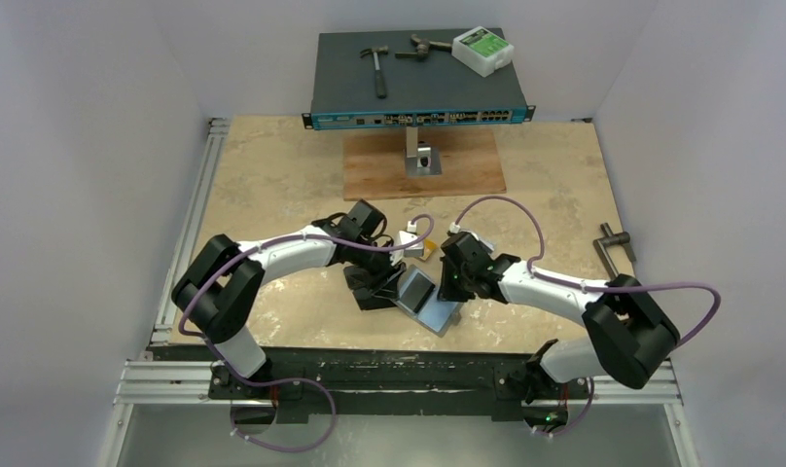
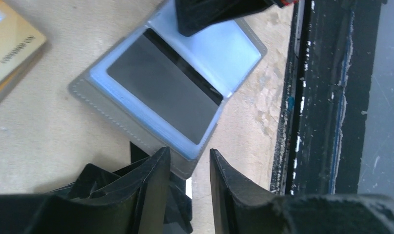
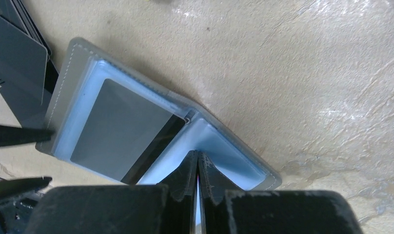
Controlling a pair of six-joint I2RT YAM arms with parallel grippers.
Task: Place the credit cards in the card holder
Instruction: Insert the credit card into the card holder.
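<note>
The left gripper (image 2: 189,155) stands partly open and grips nothing, its jaws either side of the near edge of the card holder (image 2: 88,92), which lies unfolded on the table (image 2: 39,146) between the arms. The right gripper (image 3: 197,156) is closed, with its tips pressed onto the holder's other bluish flap, apparently pinning it. A grey card with a dark stripe (image 2: 161,92) sits in the clear sleeve, seemingly almost home. Seating it well likely means nudging its edge squarely along the sleeve while the right tips hold firm; an orange-yellow card (image 2: 9,48) waits beside
</note>
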